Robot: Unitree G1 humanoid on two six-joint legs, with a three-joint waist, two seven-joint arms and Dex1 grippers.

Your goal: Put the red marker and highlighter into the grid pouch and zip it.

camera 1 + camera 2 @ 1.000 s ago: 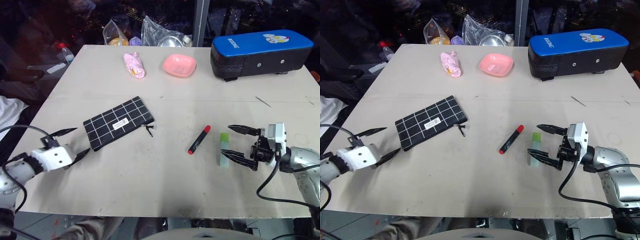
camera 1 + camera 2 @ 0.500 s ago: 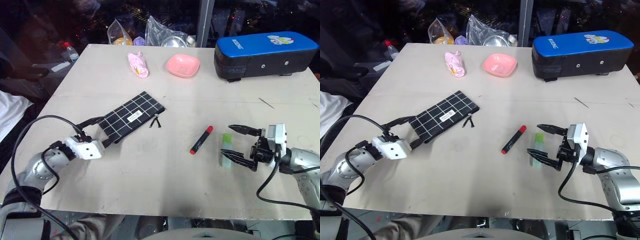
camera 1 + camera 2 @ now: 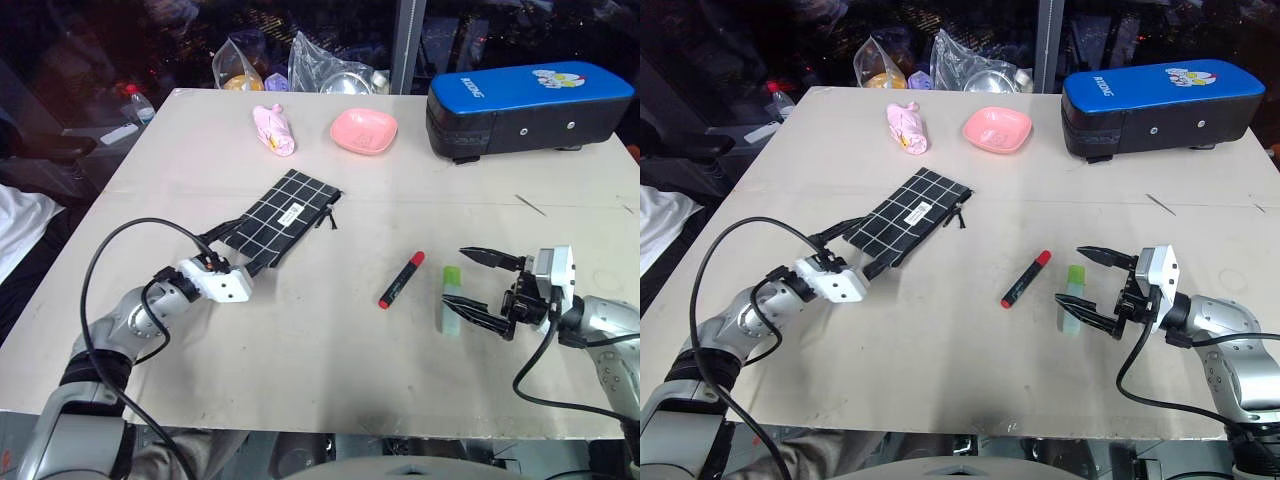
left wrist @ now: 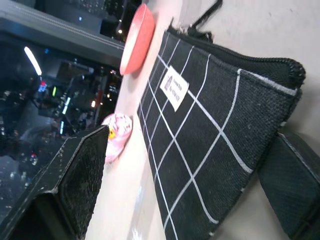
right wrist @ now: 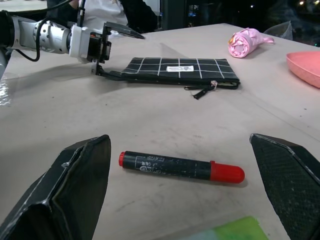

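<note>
L gripper (image 3: 226, 252) wide, fingers astride grid pouch (image 3: 283, 220) end; R gripper (image 3: 480, 290) wide by highlighter (image 3: 449, 297); red marker (image 3: 400, 279) on worktop (image 3: 330, 350).

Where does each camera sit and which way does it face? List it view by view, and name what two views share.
Head views: look forward and down over the table; both arms show.
Left wrist view: looks along the open left hand at the grid pouch.
Right wrist view: looks along the open right hand at the red marker; the left hand shows too.
Shared: both wrist views show the pouch and the pink dish.
</note>
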